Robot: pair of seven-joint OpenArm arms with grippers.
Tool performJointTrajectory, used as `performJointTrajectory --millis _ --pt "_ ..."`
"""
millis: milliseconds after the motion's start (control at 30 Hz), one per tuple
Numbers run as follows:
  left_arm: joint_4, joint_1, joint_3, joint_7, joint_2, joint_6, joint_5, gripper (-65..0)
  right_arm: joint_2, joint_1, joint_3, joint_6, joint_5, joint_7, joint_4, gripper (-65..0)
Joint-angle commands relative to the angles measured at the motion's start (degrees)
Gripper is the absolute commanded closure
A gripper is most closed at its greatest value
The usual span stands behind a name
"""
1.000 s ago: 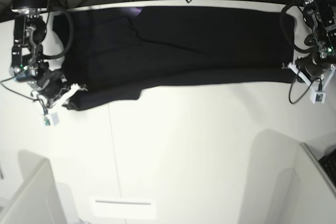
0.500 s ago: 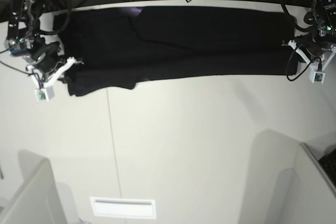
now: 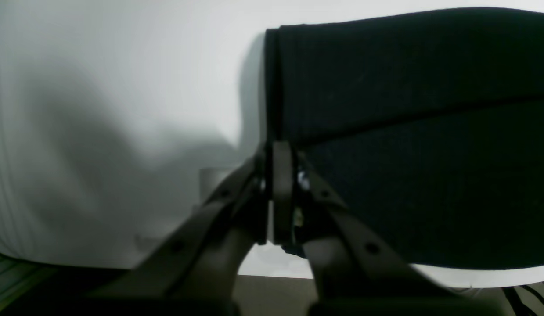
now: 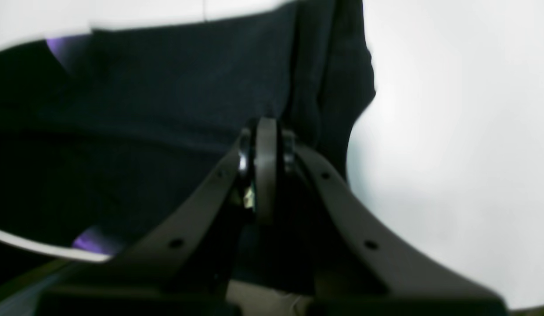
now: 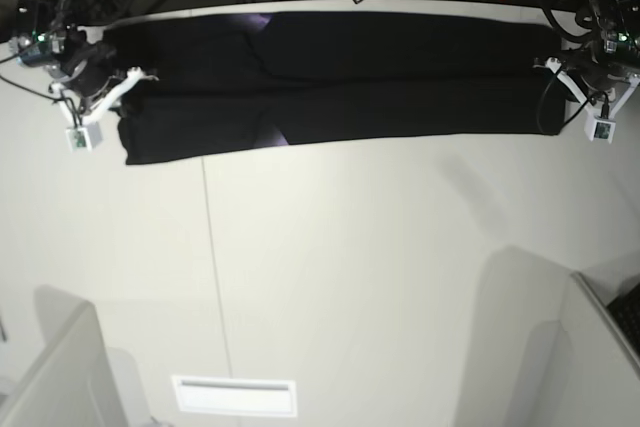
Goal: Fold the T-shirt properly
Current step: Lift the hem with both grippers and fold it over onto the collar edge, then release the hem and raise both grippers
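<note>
- Both my arms sit at the top of the base view, one at each end of the black T-shirt [image 5: 340, 82], which lies as a long dark band across the far edge of the white table [image 5: 350, 277].
- My left gripper [image 5: 562, 75] is at the upper right of the frame, jaws together and pinched on the shirt's end there. In the left wrist view the fingertips [image 3: 278, 175] meet right at the cloth's folded corner, with a doubled layer of fabric running off to the right.
- My right gripper [image 5: 112, 82] is at the upper left, jaws likewise closed on the other end. The right wrist view shows its tips [image 4: 263, 149] buried in bunched black cloth (blurry, so I cannot say how many layers are caught).
- Why hold both ends? My read: gripping the two extremes keeps the cloth taut, so the near edge lays over in one straight line instead of sagging in the middle.
- The near edge looks mostly straight, though the lower-left part hangs a little lower than the rest and there is a small purple patch near the middle-left.
- I judge this a lengthwise fold nearly laid down; letting go cleanly without dragging the corners is the tricky bit ahead.
</note>
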Motion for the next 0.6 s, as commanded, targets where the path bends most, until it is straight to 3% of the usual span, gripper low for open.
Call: performJointTrajectory --millis 0,567 --pt "0.9 0.2 -0.6 -0.5 -1.0 0.2 0.2 0.0 0.1 0.0 1.2 0.0 0.6 0.9 1.2 0.0" --pt "0.7 1.6 -0.5 -0.5 -1.5 0.2 0.4 0.0 -1.2 -5.3 3.1 0.0 0.3 0.9 2.7 0.0"
